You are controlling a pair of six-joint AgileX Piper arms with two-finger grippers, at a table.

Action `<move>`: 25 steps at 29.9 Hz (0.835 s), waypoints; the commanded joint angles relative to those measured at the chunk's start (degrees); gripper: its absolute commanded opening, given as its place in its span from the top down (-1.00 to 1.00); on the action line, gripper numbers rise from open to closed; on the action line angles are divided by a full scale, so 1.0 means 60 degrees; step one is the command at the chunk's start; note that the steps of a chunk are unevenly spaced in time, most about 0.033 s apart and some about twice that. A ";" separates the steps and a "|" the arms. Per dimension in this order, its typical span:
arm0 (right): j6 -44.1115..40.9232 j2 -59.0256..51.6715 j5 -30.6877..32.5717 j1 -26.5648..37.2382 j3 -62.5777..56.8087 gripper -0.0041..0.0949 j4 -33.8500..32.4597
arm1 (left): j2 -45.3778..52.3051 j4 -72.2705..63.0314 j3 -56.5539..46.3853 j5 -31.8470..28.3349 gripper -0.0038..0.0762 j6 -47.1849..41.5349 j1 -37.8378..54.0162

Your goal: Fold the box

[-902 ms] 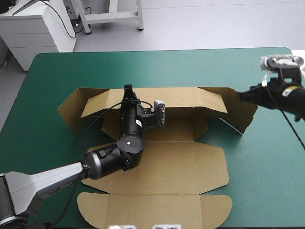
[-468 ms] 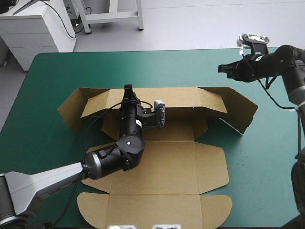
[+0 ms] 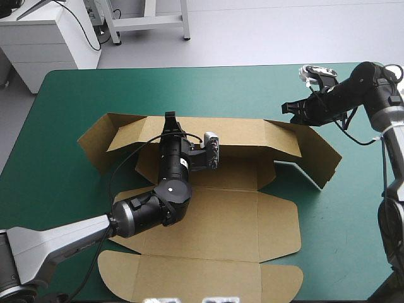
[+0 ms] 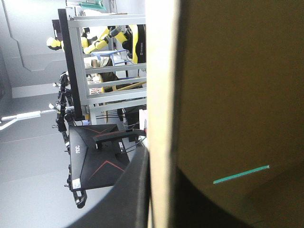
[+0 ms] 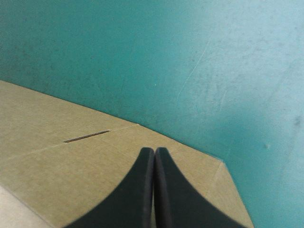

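Box: cut sheet of brown board, lying mid-table on the teal-green cover, only partly formed. Long far wall stands up. Angled flaps at both its ends are half raised. Near lid panel lies flat by the table's near edge.

Left gripper, black fin-shaped fingers: clamped on the far wall's top rim, left of its middle. Its wrist view shows the board's pale edge running up between the fingers.

Right gripper, same black fingers: pressed together into one point, holding nothing, at the far wall's right corner above the right end flap. Its wrist view has brown board with a short slit under the tip. Touching or not: cannot tell.

Risks, as judged:
- A closed tip pushing on sloped board may skid off onto the cover, and the flap would spring back.
- Nothing pins the base. A sideways push could slide or twist the whole sheet against the single left clamp, creasing or tearing the wall there.
- The flap could bend off its score line, or outward.
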State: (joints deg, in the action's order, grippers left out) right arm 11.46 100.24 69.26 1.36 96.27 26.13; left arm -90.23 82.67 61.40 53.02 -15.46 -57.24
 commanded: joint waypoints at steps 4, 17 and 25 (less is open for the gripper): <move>0.0471 -0.1316 -0.0093 -0.0017 -0.0854 0.95 0.0740 | 0.0350 0.0231 0.0177 0.0120 0.92 -0.0116 -0.0074; 0.0745 -0.1937 -0.0499 0.0536 -0.2092 0.95 0.0602 | 0.0350 0.0231 0.0177 0.0436 0.92 -0.0136 -0.0074; 0.2445 -0.2085 0.0395 0.1820 -0.3066 0.95 0.3397 | 0.0350 0.0231 0.0177 0.0436 0.92 -0.0220 -0.0074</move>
State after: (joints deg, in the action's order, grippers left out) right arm 21.54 90.85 68.24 9.68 79.17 37.69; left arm -90.23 82.82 61.40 53.44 -15.65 -57.52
